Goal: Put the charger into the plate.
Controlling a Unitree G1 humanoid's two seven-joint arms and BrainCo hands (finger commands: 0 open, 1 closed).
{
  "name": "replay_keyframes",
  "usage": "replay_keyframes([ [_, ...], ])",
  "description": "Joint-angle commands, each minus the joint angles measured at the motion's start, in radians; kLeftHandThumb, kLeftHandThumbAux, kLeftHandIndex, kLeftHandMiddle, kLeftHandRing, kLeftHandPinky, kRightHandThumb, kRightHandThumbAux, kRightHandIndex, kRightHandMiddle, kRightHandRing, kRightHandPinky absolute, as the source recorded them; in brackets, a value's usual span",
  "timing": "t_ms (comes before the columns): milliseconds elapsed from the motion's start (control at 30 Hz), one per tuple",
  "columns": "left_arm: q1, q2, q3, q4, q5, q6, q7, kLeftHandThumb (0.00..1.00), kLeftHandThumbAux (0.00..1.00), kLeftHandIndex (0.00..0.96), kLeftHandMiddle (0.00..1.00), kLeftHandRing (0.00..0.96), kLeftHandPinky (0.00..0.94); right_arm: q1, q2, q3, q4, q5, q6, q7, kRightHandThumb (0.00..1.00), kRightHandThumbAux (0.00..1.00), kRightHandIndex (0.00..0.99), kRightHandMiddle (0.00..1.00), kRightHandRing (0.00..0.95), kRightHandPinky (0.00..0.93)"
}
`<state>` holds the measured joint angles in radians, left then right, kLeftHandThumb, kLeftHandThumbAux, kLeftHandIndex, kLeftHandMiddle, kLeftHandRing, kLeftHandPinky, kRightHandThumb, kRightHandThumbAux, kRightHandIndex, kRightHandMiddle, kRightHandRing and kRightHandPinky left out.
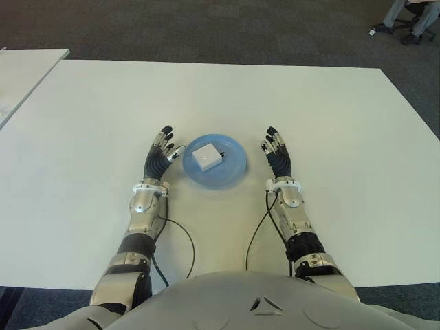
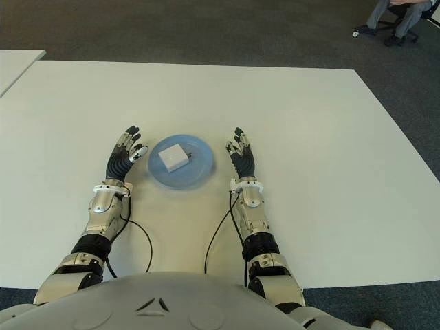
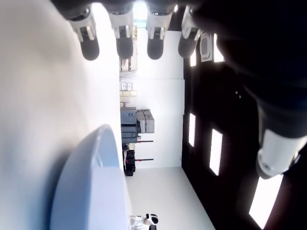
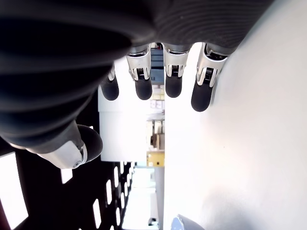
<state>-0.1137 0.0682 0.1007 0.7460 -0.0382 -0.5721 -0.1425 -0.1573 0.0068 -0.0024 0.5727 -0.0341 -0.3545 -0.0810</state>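
Charger (image 1: 206,157): white block lying inside the blue plate (image 1: 236,172), mid white tabletop (image 1: 330,124). Left robot hand (image 1: 161,157): just left of plate, fingers extended, empty; thumb possibly touching the rim. Right robot hand (image 1: 277,155): just right, fingers extended, empty

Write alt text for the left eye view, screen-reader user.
A white charger lies in a blue plate at the middle of a white table. The robot's left hand and right hand flank the plate, open and holding nothing. A seated person's legs show at the far right corner.
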Motion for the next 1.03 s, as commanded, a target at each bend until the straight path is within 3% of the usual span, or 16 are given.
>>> replay_keyframes([
  [33, 0.080, -0.008, -0.028, 0.058, 0.037, 0.074, 0.021, 0.000, 0.564, 0.000, 0.050, 0.025, 0.000, 0.025, -0.004, -0.004, 0.014, -0.003, 0.026, 0.005, 0.000, 0.560, 0.000, 0.000, 0.000, 0.000],
  [467, 0.101, 0.020, -0.063, 0.026, 0.097, 0.086, 0.061, 0.000, 0.547, 0.000, 0.043, 0.016, 0.000, 0.010, -0.004, -0.005, 0.037, 0.005, 0.021, 0.028, 0.000, 0.562, 0.000, 0.000, 0.000, 0.000],
  [1033, 0.119, 0.011, -0.049, -0.035, 0.083, 0.128, 0.087, 0.000, 0.538, 0.000, 0.039, 0.014, 0.000, -0.020, -0.001, -0.013, 0.075, 0.011, 0.022, 0.055, 0.000, 0.549, 0.000, 0.000, 0.000, 0.000],
])
